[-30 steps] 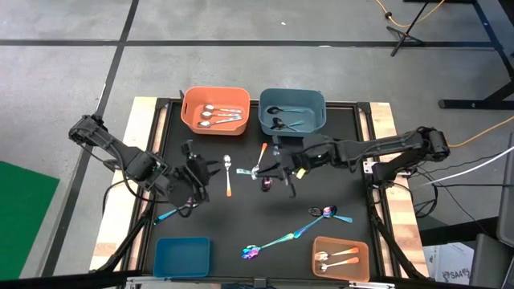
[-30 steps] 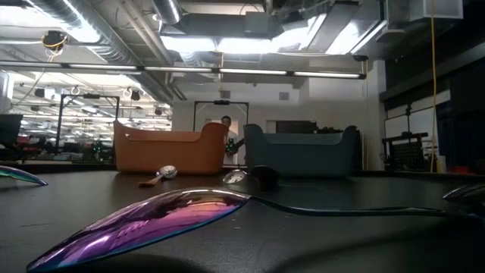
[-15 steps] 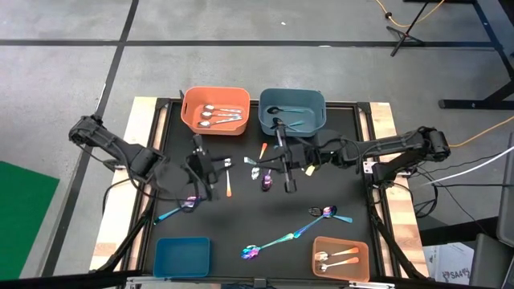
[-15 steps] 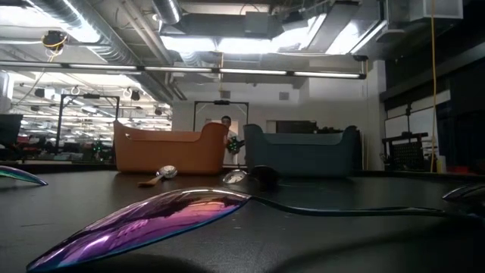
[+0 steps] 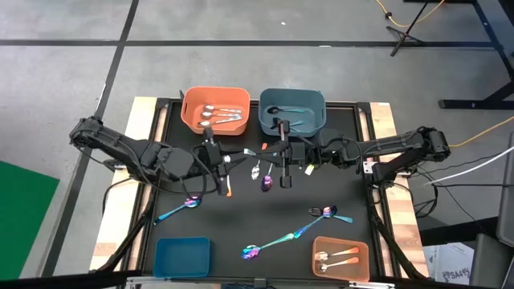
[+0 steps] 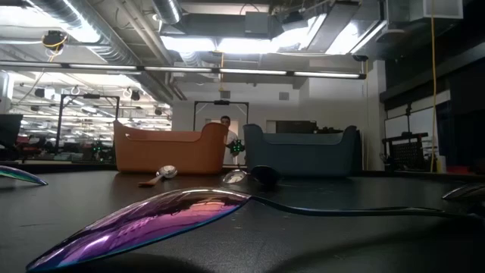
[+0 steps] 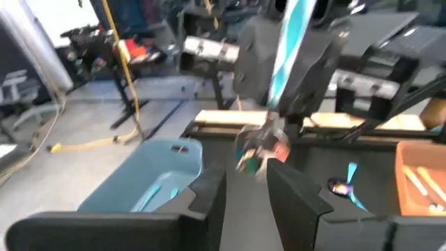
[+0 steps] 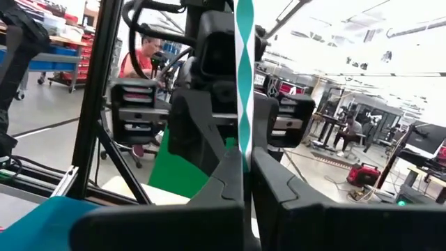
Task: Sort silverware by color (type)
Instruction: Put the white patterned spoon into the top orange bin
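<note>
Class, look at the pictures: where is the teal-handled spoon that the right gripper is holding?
In the high view the teal-handled spoon is pinched in the right gripper at table centre, just in front of the blue bin.

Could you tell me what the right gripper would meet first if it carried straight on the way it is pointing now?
Most likely the left gripper: the right gripper, shut on a teal-handled spoon, points across the table straight at it. Depth between them is unclear.

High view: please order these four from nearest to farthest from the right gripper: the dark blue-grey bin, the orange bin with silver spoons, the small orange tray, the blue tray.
1. Blue-grey bin, just behind the right gripper.
2. Orange bin, back-left.
3. Small orange tray, front-right corner; slightly farther than the orange bin.
4. Blue tray, front-left corner, farthest.
</note>
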